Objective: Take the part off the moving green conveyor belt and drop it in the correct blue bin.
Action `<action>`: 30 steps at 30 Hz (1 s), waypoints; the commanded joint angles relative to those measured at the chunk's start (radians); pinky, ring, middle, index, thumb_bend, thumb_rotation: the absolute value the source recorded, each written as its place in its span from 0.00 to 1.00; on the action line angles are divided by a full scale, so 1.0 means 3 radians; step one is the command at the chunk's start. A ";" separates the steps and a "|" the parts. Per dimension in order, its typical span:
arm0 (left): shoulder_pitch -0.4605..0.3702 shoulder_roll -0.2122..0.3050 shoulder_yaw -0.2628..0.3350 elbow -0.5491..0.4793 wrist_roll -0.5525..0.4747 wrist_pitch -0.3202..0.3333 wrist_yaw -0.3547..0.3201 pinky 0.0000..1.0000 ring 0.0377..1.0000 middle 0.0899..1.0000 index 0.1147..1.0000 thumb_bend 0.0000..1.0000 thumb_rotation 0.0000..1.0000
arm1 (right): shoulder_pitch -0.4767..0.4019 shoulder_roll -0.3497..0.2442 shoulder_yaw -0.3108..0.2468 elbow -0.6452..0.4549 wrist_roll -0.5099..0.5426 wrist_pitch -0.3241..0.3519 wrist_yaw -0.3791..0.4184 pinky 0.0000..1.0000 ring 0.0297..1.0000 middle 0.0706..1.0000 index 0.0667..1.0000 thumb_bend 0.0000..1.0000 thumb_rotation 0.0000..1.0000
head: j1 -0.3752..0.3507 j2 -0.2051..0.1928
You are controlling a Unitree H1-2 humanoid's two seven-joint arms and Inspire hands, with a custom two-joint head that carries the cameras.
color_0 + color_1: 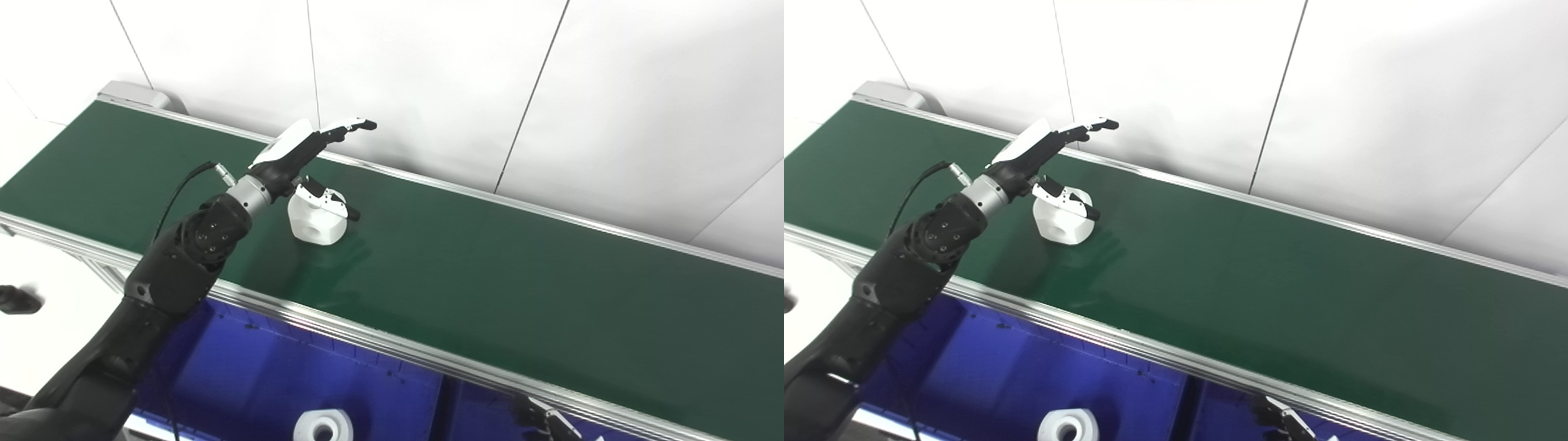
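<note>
Green conveyor belt (pixel 490 288): runs slantwise across the scene, edged by aluminium rails; taken here as the landmark.

White part (pixel 316 220): a chunky block with a round bore in its side face, sitting on the belt toward its left stretch, about midway between the front rail and the back. Nothing has lifted it; it rests flat on the green surface.

Left hand (pixel 306 160): reaches over the front rail and stands above the belt at the part. Fingers (pixel 343 127) are stretched out straight and held close together, pointing toward the back rail, above and beyond the part. The thumb (pixel 327 199) is spread well apart from them and lies across the top of the part; whether it touches cannot be told. Nothing is grasped. The dark forearm and its cable cross the front rail and cover some of the belt to the left of the part.

Blue bin (pixel 275 367): below the belt's front rail, holding a white ringed part (pixel 323 425) near the picture's bottom edge.

Right hand (pixel 548 422): only a sliver shows under the front rail, at the bottom edge; its finger posture cannot be told.

White wall panels (pixel 429 79): behind the belt's back rail.
</note>
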 commanded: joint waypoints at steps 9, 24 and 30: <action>-0.0255 0.0301 -0.0343 0.0041 0.0668 0.0172 -0.0119 1.00 1.00 1.00 0.90 1.00 0.17 | 0.0006 -0.0019 -0.0044 -0.0039 0.0060 -0.0140 -0.0004 0.61 0.70 0.75 0.77 0.95 0.22 | 0.0014 -0.0009; -0.0227 0.0142 -0.0620 0.0378 0.0444 0.0021 -0.0445 0.88 0.90 0.88 0.80 0.88 0.01 | 0.0023 -0.0014 -0.0054 -0.0055 0.0057 -0.0199 -0.0033 0.65 0.72 0.75 0.77 0.93 0.21 | 0.0010 0.0040; -0.0149 -0.0208 -0.0384 0.0804 0.0146 -0.0615 0.0218 0.55 0.50 0.48 0.45 0.53 0.00 | 0.0038 -0.0012 -0.0063 -0.0096 0.0027 -0.0176 -0.0048 0.63 0.72 0.75 0.77 0.93 0.22 | -0.0012 0.0080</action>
